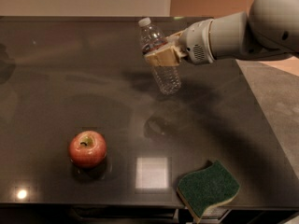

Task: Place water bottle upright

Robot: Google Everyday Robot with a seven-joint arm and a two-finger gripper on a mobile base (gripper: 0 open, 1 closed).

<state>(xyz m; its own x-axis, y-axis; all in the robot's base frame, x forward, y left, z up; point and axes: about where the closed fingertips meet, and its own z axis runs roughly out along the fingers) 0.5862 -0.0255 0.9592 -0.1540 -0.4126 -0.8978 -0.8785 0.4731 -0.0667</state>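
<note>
The water bottle [161, 59] is a small clear ribbed plastic bottle with a white cap. It hangs in the air above the dark table [56, 78], tilted with its cap toward the upper left and its base toward the lower right. My gripper [162, 55] comes in from the right on a white arm and is shut on the bottle's middle, covering the label band with its tan fingers [159, 59]. The bottle's reflection shows on the tabletop below it.
A red apple [87, 148] stands on the table at the front left. A green sponge [208, 188] lies at the front edge, right of centre. The table's right edge runs diagonally, with grey floor [280, 106] beyond it.
</note>
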